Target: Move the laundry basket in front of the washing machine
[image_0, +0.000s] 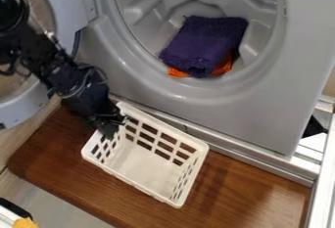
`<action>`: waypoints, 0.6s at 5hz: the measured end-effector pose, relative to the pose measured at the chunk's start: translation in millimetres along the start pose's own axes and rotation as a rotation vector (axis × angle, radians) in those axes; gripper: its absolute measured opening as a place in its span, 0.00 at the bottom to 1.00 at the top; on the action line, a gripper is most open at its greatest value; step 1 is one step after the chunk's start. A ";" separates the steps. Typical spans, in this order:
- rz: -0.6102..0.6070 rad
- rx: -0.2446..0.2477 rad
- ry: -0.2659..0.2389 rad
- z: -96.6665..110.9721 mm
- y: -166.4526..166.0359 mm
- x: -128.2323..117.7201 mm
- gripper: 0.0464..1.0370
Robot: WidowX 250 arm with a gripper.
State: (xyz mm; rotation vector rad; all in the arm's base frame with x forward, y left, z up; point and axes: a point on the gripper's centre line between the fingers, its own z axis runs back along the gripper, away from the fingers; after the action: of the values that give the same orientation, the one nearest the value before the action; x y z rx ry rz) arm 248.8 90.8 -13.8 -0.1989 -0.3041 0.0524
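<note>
The black gripper (111,130) hangs down at the upper left corner of the white laundry basket (145,161), its tip at the basket's left wall. Whether it holds that wall cannot be told. The basket is empty and stands upright, turned at a slant, on the brown wooden board below the grey washing machine (196,107). Its upper long side lies close to the machine's lower front edge. Inside the open drum lie a dark purple cloth (204,43) and an orange cloth (222,65).
The open round door (33,100) of the machine stands at the left, behind the arm. The wooden board (245,193) extends right of the basket. White rails (321,173) run along the right edge. A yellow object (25,223) shows at the bottom left.
</note>
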 end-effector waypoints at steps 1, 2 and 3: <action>0.020 -0.039 -0.018 -6.6 3.2 -2.1 0.04; 0.044 -0.079 -0.023 -13.3 1.8 -2.9 0.07; 0.030 -0.086 -0.020 -12.7 0.9 -2.7 0.25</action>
State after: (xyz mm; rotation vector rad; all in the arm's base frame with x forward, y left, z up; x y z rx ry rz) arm 250.0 89.1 -26.6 -0.2879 -0.3235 0.0708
